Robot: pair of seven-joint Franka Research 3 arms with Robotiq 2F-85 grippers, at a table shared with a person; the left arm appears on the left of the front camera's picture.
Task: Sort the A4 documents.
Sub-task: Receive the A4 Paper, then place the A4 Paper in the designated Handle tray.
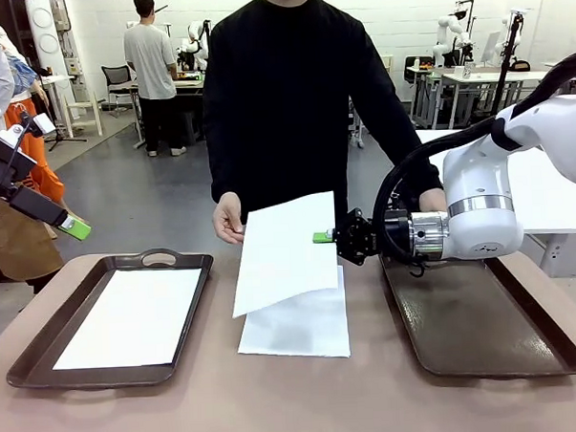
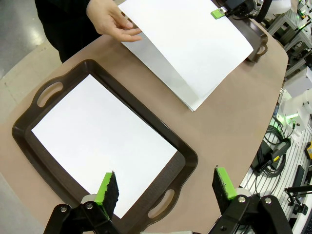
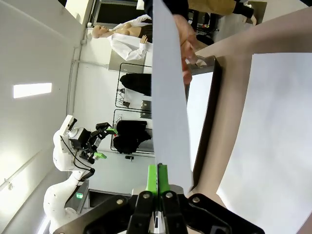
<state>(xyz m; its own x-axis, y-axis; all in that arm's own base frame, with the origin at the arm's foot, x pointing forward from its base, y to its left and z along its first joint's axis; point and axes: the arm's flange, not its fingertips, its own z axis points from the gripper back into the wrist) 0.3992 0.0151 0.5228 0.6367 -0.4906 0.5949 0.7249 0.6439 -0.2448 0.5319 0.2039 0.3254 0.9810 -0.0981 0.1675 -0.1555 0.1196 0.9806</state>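
Observation:
An A4 sheet hangs tilted above the table's middle, my right gripper shut on its right edge. The person's hand touches its left edge. In the right wrist view this sheet stands edge-on between the closed green pads of the right gripper. Under it another sheet lies flat on the table. A third sheet lies in the left brown tray. My left gripper hovers open high above that tray with nothing between its fingers.
An empty brown tray sits at the right, below my right arm. The person stands at the table's far edge, behind the middle sheets. Bare tabletop runs along the near edge.

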